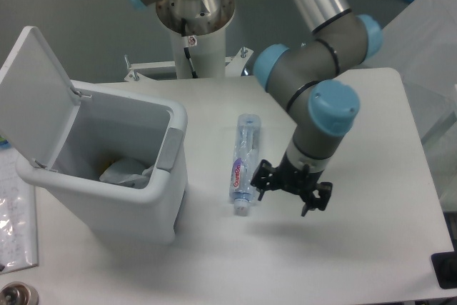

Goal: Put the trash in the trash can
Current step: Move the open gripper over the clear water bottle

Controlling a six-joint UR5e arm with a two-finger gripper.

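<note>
Presently catalogued, with the trash can (107, 198) as landmark:

- Trash can: white bin, lid hinged up and back on its far-left side, mouth open. A crumpled wrapper (127, 171) lies inside on the bottom.
- Bottle (243, 163): slim, clear, blue-purple label, lying flat on the white table (371, 248), just right of the can and clear of its wall. Long axis runs away from the camera, cap end nearest the camera.
- Gripper (291, 195): right of the bottle's cap end, on the side away from the can, fingers pointing down, jaws spread wide and holding nothing. Its nearer finger is well above the bottle's height, not touching it.
- Judgement: the bottle lies toward the can from the jaws, so a short sideways shift and then a move down would straddle it across its narrow width.
- Surface and room: smooth bare tabletop; open space around the bottle on both sides.
</note>
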